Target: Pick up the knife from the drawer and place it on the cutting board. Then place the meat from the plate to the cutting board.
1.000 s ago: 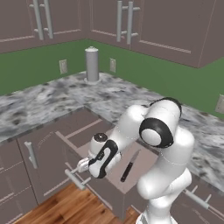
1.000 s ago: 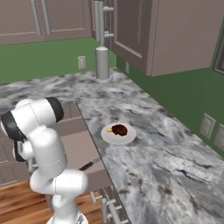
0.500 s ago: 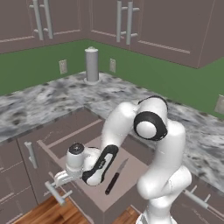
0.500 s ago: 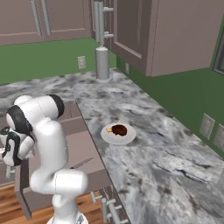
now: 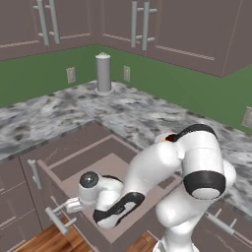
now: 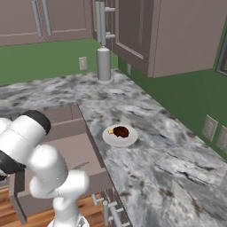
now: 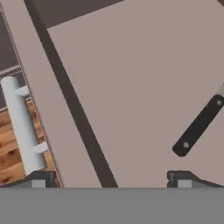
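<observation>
jaws: hanging wide apart, grasping nothing | knife (image 7: pixel 199 126): lying on drawer (image 7: pixel 131 78) floor, black handle showing | meat (image 6: pixel 121 131): sitting on plate (image 6: pixel 109 138) on counter (image 6: pixel 177 164)

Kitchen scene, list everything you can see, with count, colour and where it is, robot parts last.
drawer: one, brown-mauve, pulled open below the counter
drawer handle: one, silver bar, on the drawer front
knife: one, black handle, lying on the drawer bottom
plate: one, white, on the counter right of the drawer
meat: one, dark reddish-brown, on the plate
cylinder: one, grey, upright at the counter corner
counter: one, grey marbled, L-shaped
gripper: one, dark tips, open over the drawer's front edge
</observation>
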You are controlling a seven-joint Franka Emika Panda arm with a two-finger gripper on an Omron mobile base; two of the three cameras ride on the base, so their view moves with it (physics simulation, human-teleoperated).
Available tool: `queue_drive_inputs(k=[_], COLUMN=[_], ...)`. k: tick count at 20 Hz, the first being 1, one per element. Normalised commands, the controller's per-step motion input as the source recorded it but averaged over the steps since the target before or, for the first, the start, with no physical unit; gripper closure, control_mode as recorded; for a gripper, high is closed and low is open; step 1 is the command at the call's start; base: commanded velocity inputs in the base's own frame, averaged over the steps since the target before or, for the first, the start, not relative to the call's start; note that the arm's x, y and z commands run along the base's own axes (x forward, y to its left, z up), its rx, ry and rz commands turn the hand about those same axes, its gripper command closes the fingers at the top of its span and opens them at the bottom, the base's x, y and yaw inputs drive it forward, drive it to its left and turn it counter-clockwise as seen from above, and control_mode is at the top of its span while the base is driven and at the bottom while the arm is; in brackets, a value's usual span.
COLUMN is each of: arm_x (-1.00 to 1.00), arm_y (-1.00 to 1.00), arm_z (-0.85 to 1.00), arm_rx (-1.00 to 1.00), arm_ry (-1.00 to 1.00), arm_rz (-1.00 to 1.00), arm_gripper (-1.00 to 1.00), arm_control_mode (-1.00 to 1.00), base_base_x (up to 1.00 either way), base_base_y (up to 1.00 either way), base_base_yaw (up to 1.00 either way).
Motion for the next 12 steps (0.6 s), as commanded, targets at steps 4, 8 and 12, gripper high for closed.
queue_drive_inputs(k=[4, 8, 12], arm_x=[0.10, 0.00, 0.00], arm_y=[-0.52, -0.33, -0.36], arm_z=[1.00, 1.00, 1.00], arm_rx=[0.00, 0.03, 0.04], arm_ry=[0.06, 0.09, 0.12], arm_rz=[-0.10, -0.01, 0.00], arm_gripper=[-1.00, -1.00, -1.00], arm_control_mode=[-1.00, -1.00, -1.00], base_base_x=[0.00, 0.00, 0.00], base_base_y=[0.00, 0.00, 0.00], base_base_yaw=[0.00, 0.00, 0.00])
